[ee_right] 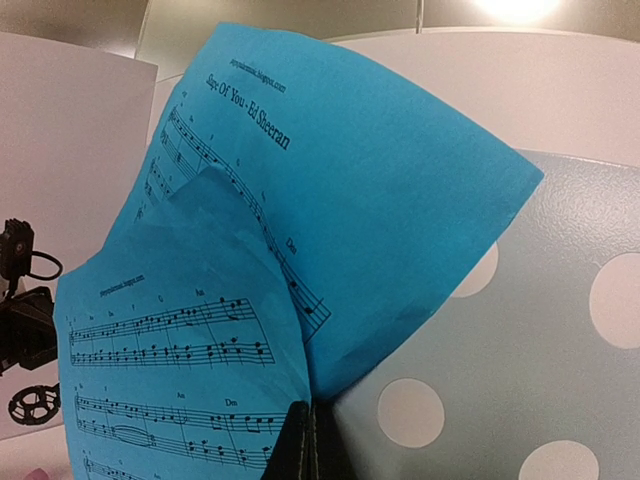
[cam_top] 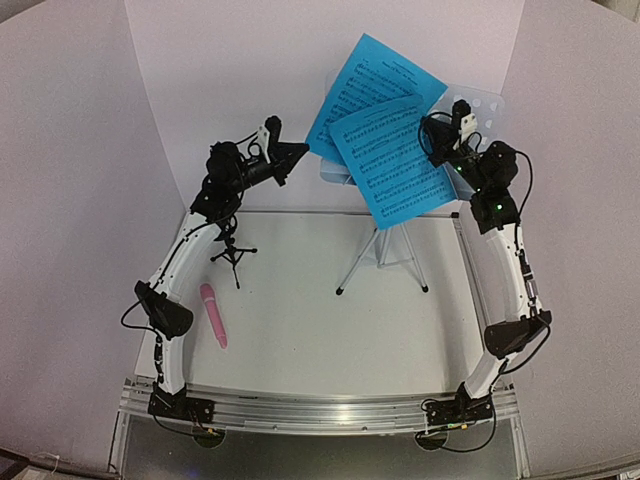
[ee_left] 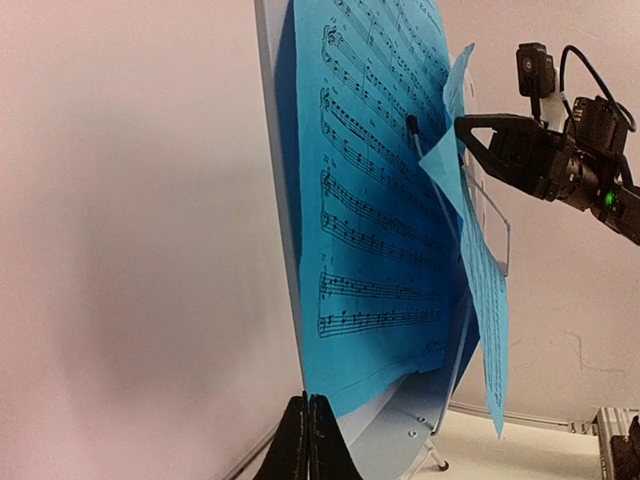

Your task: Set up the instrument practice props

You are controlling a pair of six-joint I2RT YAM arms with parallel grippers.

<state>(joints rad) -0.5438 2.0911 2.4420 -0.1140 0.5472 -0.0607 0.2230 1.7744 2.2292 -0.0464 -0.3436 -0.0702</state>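
Left arm (cam_top: 178, 275) and right arm (cam_top: 508, 265): white curved links, black joint housings, black bases, thin black cables looping alongside. A green light (cam_top: 497, 207) glows on the right arm, right of frame. Left gripper (cam_top: 300, 152) and right gripper (cam_top: 432, 130) are black and triangular, each topped by a black block.

Blue pages (cam_top: 395, 160), pale-blue perforated stand (cam_top: 490, 106), pink microphone (cam_top: 213, 315).

We see bright even light, soft faint shadows, glare from a lamp (ee_right: 515, 6) atop our right wrist view, bowed corners overhead.
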